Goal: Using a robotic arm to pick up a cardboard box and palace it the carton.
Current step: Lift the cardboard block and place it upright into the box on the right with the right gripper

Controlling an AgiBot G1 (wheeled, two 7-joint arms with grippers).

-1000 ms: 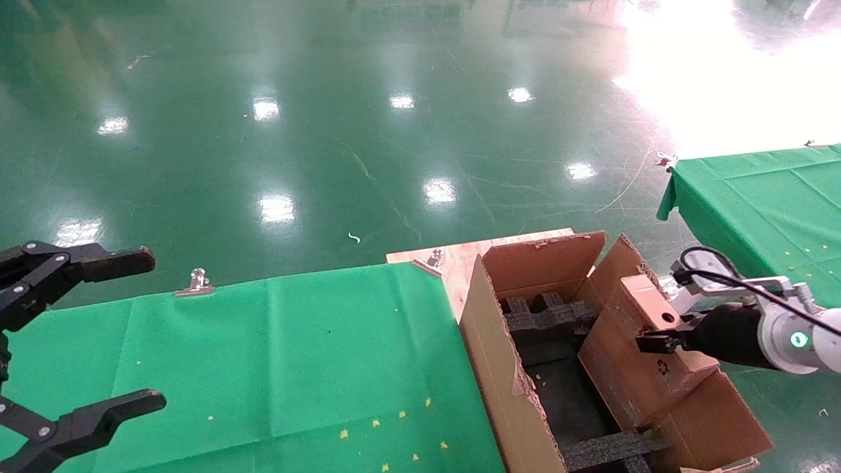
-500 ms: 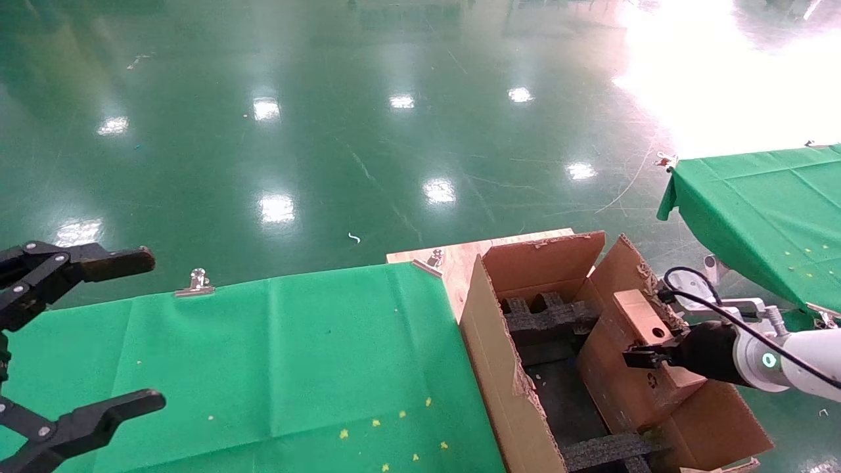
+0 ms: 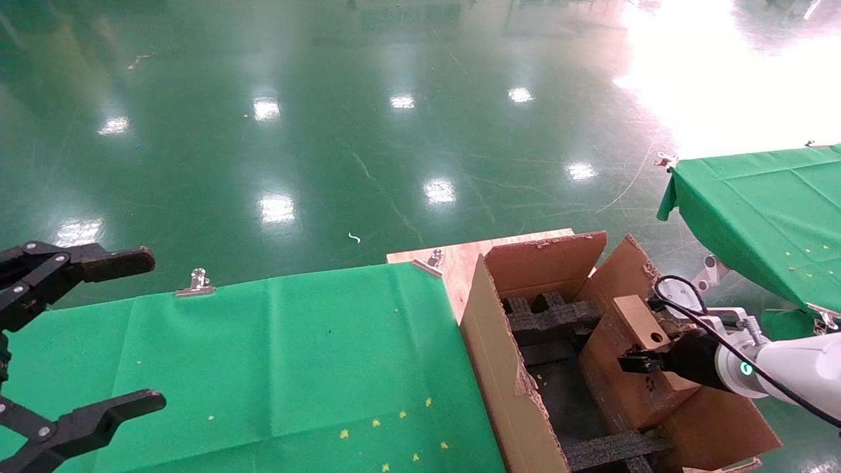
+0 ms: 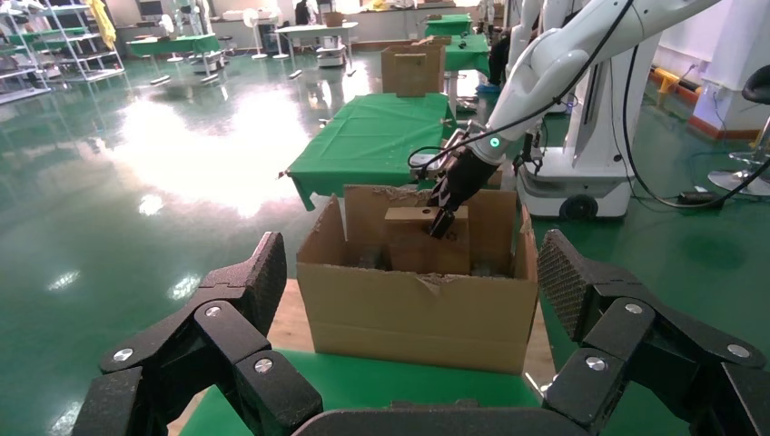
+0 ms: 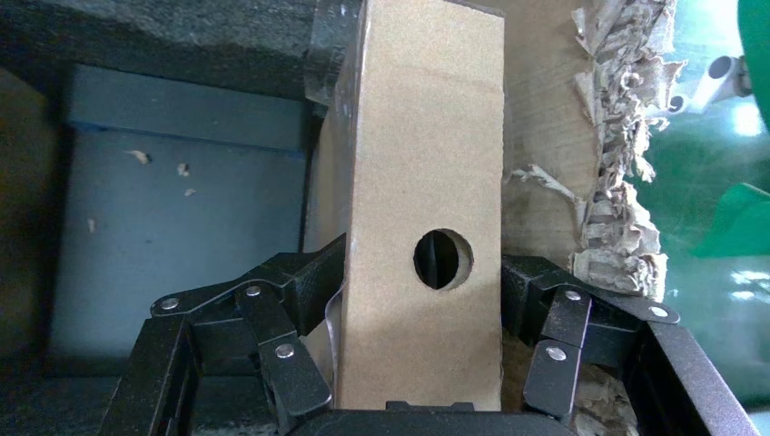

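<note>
At far left over the green-clothed table (image 3: 263, 355), the left gripper (image 3: 79, 341) is parked, fingers apart. Rightward, the carton (image 3: 499, 368) stands open, ragged flaps up. At its right inner wall, the right gripper (image 3: 634, 363) clamps the cardboard box (image 3: 640, 322). No writing readable. Glossy green floor (image 3: 394, 131).
</note>
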